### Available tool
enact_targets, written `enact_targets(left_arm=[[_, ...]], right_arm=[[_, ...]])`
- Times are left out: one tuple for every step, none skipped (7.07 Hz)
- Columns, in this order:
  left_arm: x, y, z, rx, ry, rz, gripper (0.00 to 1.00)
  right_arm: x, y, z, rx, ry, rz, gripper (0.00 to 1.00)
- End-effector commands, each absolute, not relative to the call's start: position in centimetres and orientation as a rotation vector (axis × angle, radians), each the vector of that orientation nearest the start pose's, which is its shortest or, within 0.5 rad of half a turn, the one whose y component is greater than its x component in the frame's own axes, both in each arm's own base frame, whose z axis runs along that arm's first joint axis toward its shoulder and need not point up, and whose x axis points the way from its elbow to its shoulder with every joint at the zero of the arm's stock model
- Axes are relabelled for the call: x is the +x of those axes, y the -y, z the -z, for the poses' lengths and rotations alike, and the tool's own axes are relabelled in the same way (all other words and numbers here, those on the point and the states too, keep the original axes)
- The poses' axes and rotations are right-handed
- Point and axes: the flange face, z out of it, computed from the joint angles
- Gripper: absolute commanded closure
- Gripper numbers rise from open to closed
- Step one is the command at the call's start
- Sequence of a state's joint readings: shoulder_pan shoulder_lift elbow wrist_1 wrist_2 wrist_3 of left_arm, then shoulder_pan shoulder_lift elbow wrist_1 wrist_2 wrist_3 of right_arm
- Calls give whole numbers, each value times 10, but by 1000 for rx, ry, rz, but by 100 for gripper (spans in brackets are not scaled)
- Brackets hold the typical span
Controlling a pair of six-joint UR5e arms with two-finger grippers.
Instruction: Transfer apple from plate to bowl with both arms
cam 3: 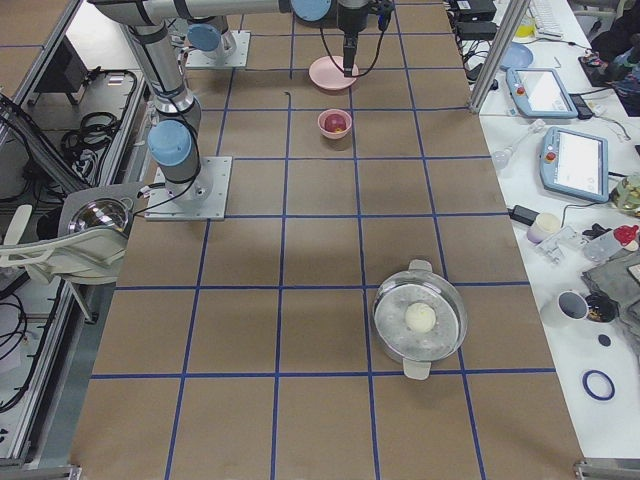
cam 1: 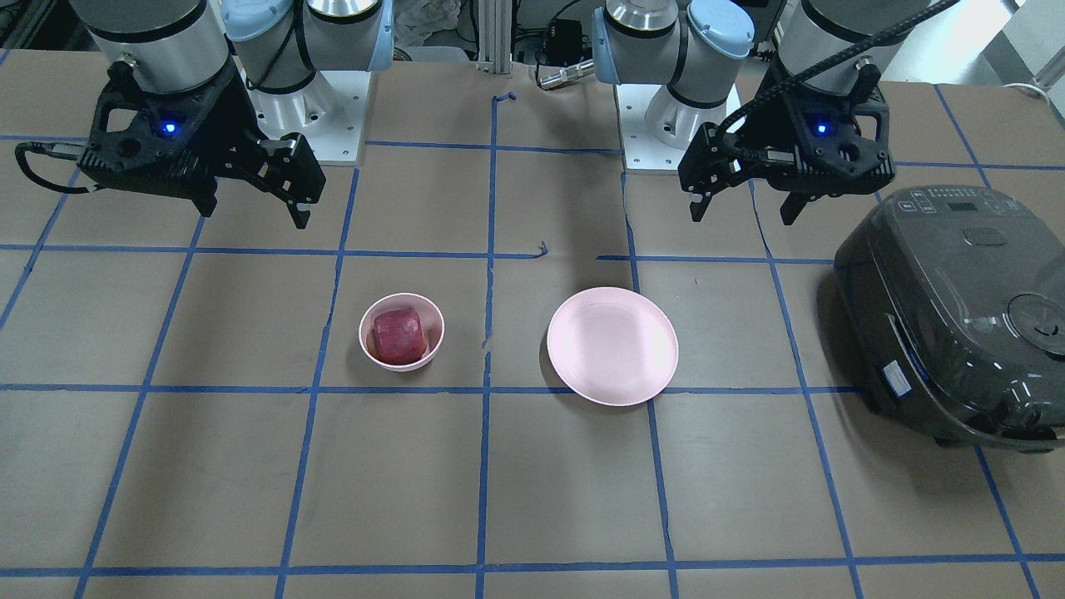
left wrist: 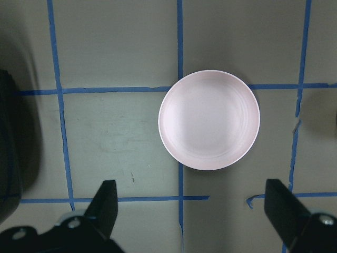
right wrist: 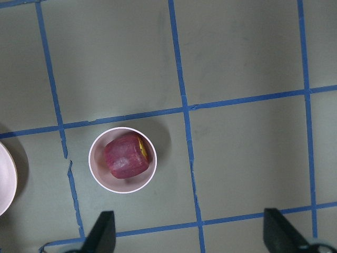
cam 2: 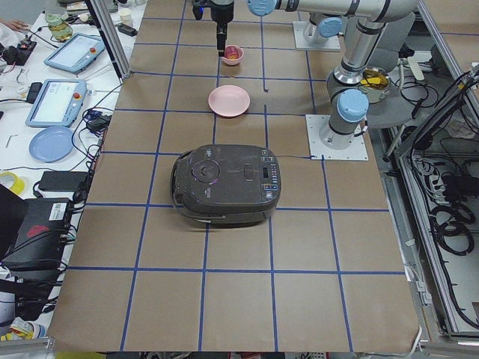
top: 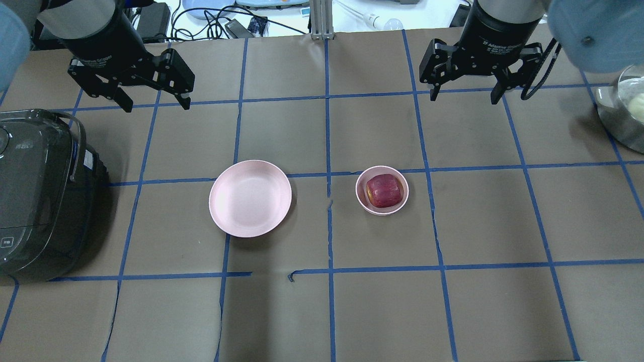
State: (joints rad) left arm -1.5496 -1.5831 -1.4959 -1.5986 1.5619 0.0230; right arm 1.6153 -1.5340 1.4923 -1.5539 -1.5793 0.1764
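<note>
In the front-facing view the apple (cam 1: 400, 333) sits inside the bowl (cam 1: 364, 333), with the plate (cam 1: 612, 345) near it but not touching. The right gripper (cam 1: 254, 212) and left gripper (cam 1: 742, 218) hang above the table nearer the robot's base, fingers spread, grasping nothing. A dark rice cooker (cam 1: 957, 308) stands on the left arm's side. The overhead view shows the same layout (a steel pot (top: 621, 115) sits at its right edge). The left wrist camera looks down on the plate, the right wrist camera on the bowl holding the apple, yellow patch showing.
</note>
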Motion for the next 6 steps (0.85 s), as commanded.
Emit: enact_targets(left_arm=[[-123, 502, -515, 3, -3148, 53, 0], [-124, 502, -515, 5, -3148, 56, 0], [-124, 503, -515, 7, -3148, 61, 0], [-124, 503, -516, -16, -3154, 68, 0], [-124, 502, -516, 5, -3151, 68, 0], [-125, 502, -516, 5, -3152, 68, 0]], right_arm=[[155, 503, -504, 210, -3142, 28, 0], [155, 503, -502, 208, -3144, 21, 0], [155, 504, -502, 205, -3141, 28, 0], [155, 503, -504, 205, -3140, 30, 0], [155, 503, -503, 205, -3140, 30, 0], [155, 504, -503, 205, -3141, 28, 0]])
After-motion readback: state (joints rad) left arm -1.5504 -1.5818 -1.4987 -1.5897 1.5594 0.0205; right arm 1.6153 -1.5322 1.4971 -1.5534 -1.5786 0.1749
